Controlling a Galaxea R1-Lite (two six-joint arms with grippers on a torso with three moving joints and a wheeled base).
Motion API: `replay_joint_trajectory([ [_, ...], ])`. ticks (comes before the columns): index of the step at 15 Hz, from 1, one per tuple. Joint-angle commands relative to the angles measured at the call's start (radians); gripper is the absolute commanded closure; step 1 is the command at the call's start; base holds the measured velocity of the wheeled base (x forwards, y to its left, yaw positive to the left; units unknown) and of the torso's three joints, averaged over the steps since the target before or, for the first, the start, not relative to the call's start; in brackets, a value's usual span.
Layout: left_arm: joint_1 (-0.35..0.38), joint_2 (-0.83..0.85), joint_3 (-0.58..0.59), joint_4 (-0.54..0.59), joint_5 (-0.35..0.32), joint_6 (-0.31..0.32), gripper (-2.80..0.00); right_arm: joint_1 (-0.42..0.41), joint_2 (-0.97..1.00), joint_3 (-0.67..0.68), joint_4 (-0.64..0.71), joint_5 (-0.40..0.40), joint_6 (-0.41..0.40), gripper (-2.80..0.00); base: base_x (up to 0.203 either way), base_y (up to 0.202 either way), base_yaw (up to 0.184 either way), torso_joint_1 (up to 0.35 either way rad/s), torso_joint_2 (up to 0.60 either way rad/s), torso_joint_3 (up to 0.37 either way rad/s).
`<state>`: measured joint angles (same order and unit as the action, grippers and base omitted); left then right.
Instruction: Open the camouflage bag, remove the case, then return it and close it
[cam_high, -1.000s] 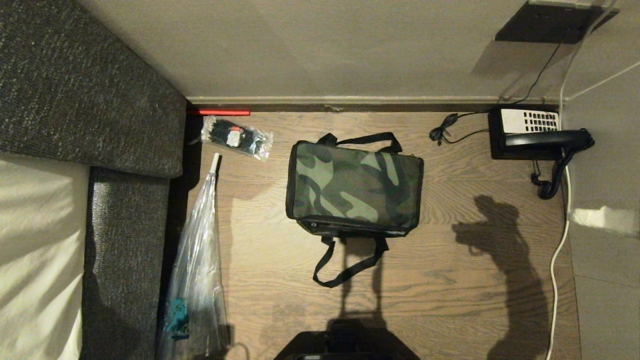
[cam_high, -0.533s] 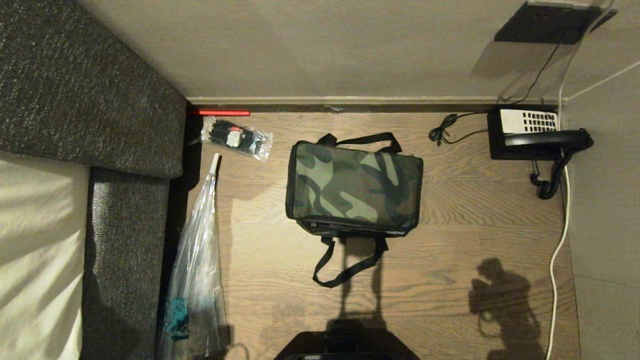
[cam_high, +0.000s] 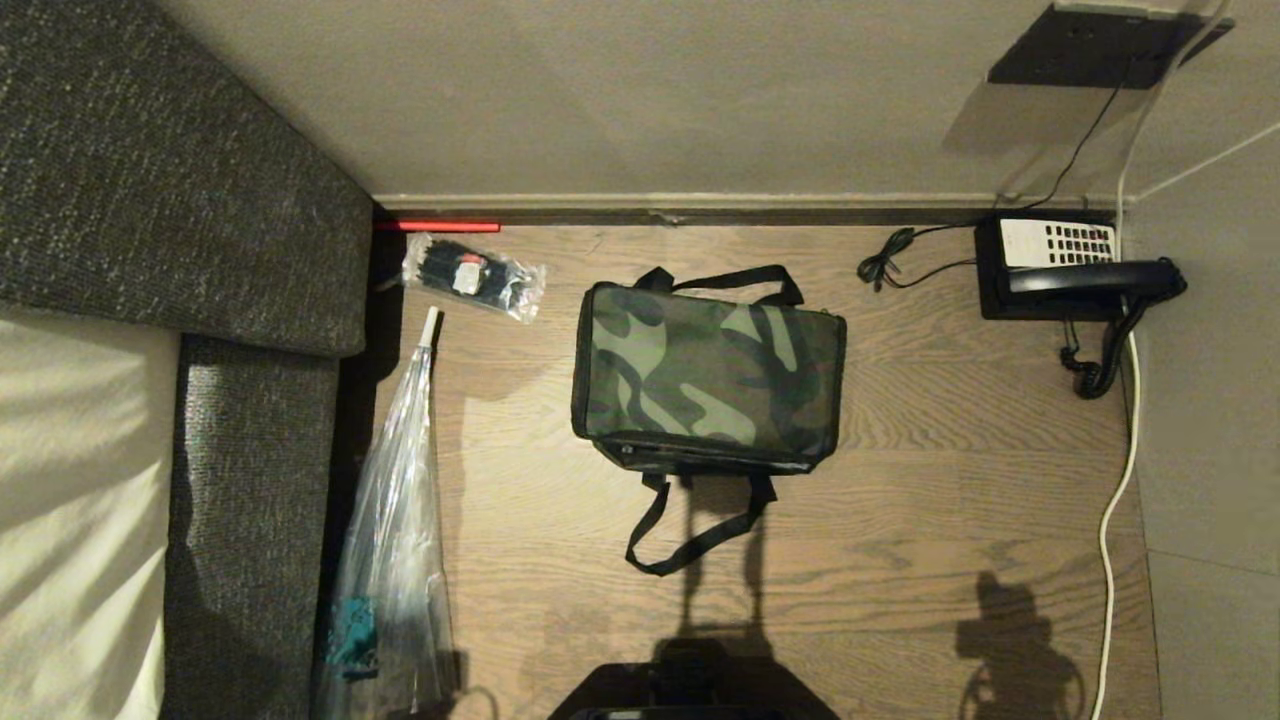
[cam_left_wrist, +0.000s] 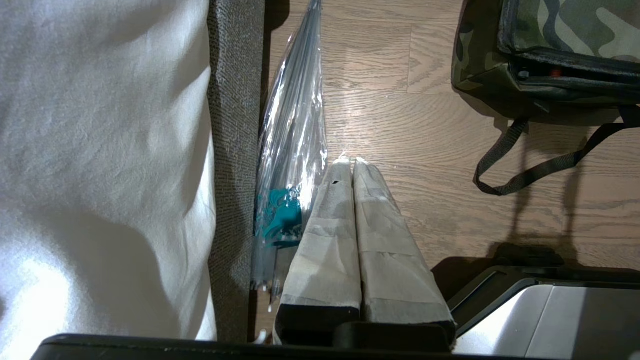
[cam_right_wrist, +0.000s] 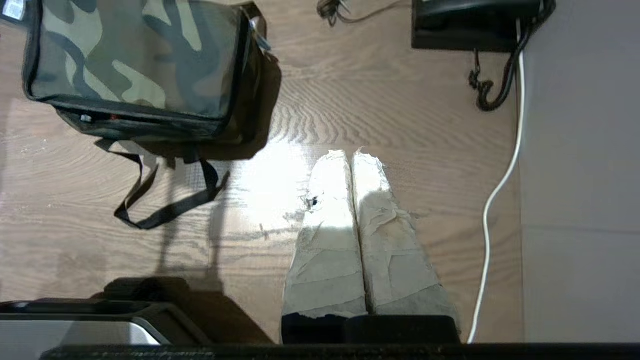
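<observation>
From my remote station I see, at the left side of the head view, a dark grey sofa (cam_high: 180, 200) with a pale cushion (cam_high: 70, 500), and next to it the wooden floor (cam_high: 900, 420) that fills the middle. On this floor stands the camouflage bag (cam_high: 708, 375), near the centre and a little toward the far wall. Its long axis runs from left to right across the view, parallel to that wall, and its lid is lying flat and closed on top. One black strap handle (cam_high: 690, 530) lies loose on the floor at the near side, pointing toward the robot, and the other one is at the far side. I cannot see the case in any view. Between the sofa and the bag lies a long clear umbrella, its narrow end pointing to the wall, and above it a small plastic packet (cam_high: 473, 275). In the far right corner is a black telephone (cam_high: 1075, 270), with a white cable (cam_high: 1115, 520) going along the right edge. Neither arm shows in the head view. In the left wrist view, the left gripper (cam_left_wrist: 349, 162) hangs above the floor with its taped fingers pressed together, holding nothing; the bag is well apart from it, ahead and to the right. In the right wrist view, the right gripper (cam_right_wrist: 350, 154) is also pressed together and empty, and the bag lies ahead and to the left, not touching.
</observation>
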<state>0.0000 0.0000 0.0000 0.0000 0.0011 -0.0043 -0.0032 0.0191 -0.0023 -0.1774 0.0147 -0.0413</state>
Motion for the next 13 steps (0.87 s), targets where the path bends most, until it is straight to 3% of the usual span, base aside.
replay_joint_trajectory([
  [1,0.000,0.000,0.000,0.000,0.000,0.000,0.00,0.000,-0.022,0.042,-0.003,0.001,-0.003,0.00,0.000,0.000,0.000,0.000,0.00,0.000],
  [13,0.000,0.000,0.000,0.000,0.000,0.000,0.00,0.000,-0.022,0.042,-0.004,0.001,0.003,0.00,0.000,0.000,0.000,0.000,0.00,0.000],
])
